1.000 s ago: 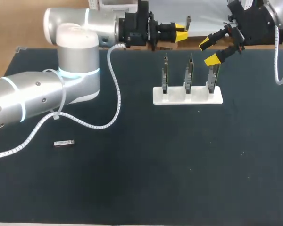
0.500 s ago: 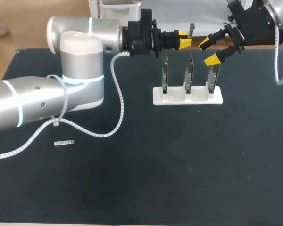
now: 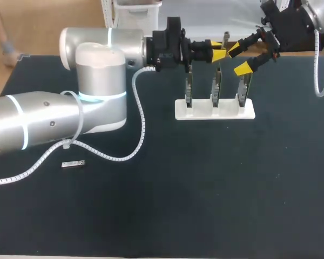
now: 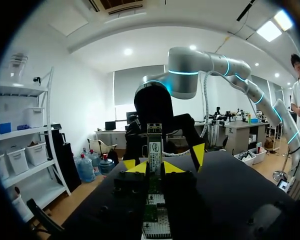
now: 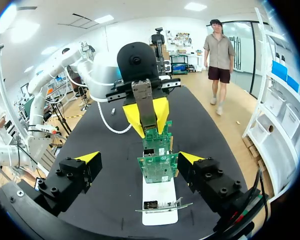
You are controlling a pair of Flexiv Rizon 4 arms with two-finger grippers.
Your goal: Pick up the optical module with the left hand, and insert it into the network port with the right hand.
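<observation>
Our silver arms [image 3: 43, 121], cyan rings, white spiral cables [image 3: 137, 116]; black left gripper [image 3: 220, 50] and right gripper [image 3: 238, 58], yellow-tipped.

Green boards [image 5: 157, 160], seemingly silver module [image 5: 144, 102]

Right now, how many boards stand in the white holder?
3. In the white holder: the left board, the middle board, the right board. None seems hidden.

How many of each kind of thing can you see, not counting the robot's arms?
Circuit board: 3
White stand: 1
Optical module: 2
Total: 6
</observation>
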